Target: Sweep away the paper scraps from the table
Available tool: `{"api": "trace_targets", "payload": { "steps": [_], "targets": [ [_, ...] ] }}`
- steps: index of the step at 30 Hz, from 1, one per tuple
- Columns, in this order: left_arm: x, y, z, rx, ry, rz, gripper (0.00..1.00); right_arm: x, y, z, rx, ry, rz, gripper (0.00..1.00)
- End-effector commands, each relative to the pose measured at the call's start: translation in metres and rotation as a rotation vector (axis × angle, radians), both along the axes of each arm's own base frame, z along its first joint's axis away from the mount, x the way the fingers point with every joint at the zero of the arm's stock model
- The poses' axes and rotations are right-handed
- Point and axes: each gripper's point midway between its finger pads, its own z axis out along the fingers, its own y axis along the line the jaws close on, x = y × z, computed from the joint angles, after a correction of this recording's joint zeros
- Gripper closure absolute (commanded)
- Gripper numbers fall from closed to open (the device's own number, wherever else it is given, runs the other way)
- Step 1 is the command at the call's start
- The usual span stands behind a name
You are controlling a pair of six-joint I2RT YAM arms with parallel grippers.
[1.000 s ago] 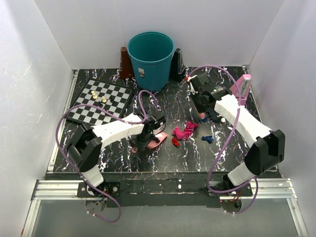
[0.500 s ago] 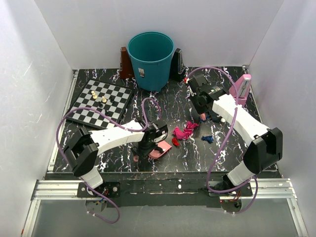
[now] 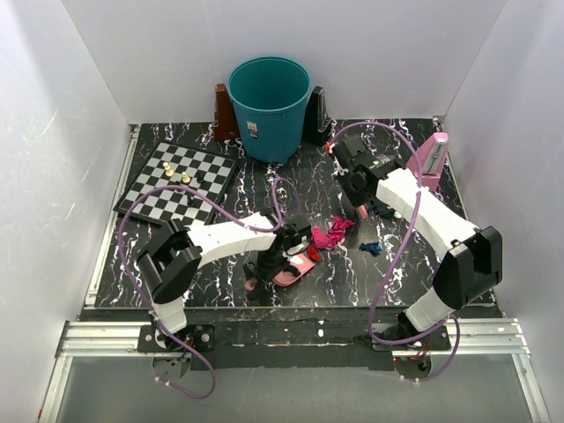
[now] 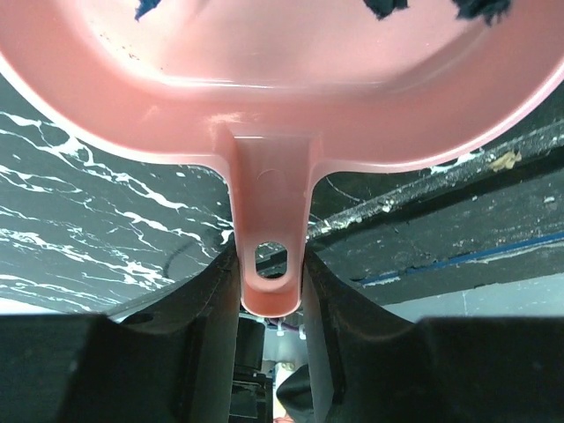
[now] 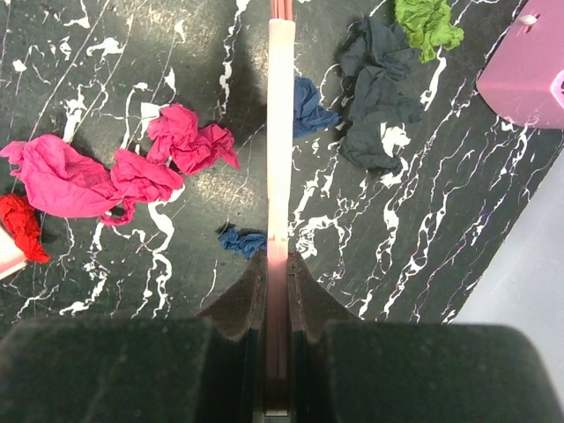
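My left gripper point(image 3: 267, 267) is shut on the handle point(image 4: 269, 220) of a pink dustpan point(image 3: 297, 268), which lies on the table point(image 3: 220, 273) near the front edge. Dark blue scraps point(image 4: 383, 7) show inside the pan point(image 4: 282, 79). Magenta scraps point(image 3: 330, 233) and a red one point(image 3: 313, 253) lie just right of the pan. My right gripper point(image 3: 359, 196) is shut on a thin pink brush handle point(image 5: 279, 132). Beside it lie magenta point(image 5: 189, 141), red point(image 5: 22, 225), blue point(image 5: 242, 240), navy point(image 5: 379, 88) and green point(image 5: 427, 22) scraps.
A teal bin point(image 3: 269, 106) stands at the back, with a brown object point(image 3: 223, 113) and a black object point(image 3: 317, 115) beside it. A chessboard point(image 3: 176, 181) with small pieces lies back left. A pink metronome-shaped object point(image 3: 432, 159) stands at the right. White walls enclose the table.
My left arm has carried the dustpan to the right and nearer the front edge, up to the red and magenta scraps. The right gripper has stayed almost in place.
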Motion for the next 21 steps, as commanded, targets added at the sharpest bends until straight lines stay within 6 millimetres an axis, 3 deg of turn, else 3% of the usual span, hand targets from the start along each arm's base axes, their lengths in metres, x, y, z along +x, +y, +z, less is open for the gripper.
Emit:
{"api": "trace_targets", "payload": {
  "steps": [1, 6, 8, 10, 11, 13, 15, 17, 21],
  "targets": [
    [0.016, -0.011, 0.008, 0.003, -0.052, -0.034, 0.79, -0.008, 0.009, -0.006, -0.005, 0.039, 0.031, 0.99],
    [0.026, -0.014, 0.006, 0.032, -0.069, -0.045, 0.79, -0.031, 0.045, -0.021, 0.106, 0.124, 0.104, 0.99],
    [0.026, -0.017, 0.006, 0.022, -0.067, -0.052, 0.79, -0.044, 0.065, -0.018, 0.195, 0.153, 0.146, 0.99],
    [0.027, -0.018, 0.006, 0.018, -0.071, -0.055, 0.79, -0.057, 0.087, -0.006, 0.325, 0.186, 0.199, 0.99],
    [0.028, -0.018, 0.006, 0.019, -0.073, -0.055, 0.79, -0.07, 0.104, 0.008, 0.433, 0.217, 0.261, 0.99],
    [0.029, -0.018, 0.006, 0.019, -0.079, -0.056, 0.8, -0.081, 0.119, 0.041, 0.566, 0.188, 0.331, 0.99],
    [0.029, -0.019, 0.006, 0.019, -0.079, -0.054, 0.8, -0.081, 0.116, 0.067, 0.598, 0.115, 0.332, 0.99],
    [0.029, -0.02, 0.005, 0.014, -0.081, -0.051, 0.8, -0.077, 0.101, 0.078, 0.543, 0.07, 0.293, 0.99],
    [0.031, -0.024, 0.003, 0.002, -0.092, -0.041, 0.8, -0.062, 0.066, 0.073, 0.372, 0.005, 0.177, 0.99]
  ]
}}
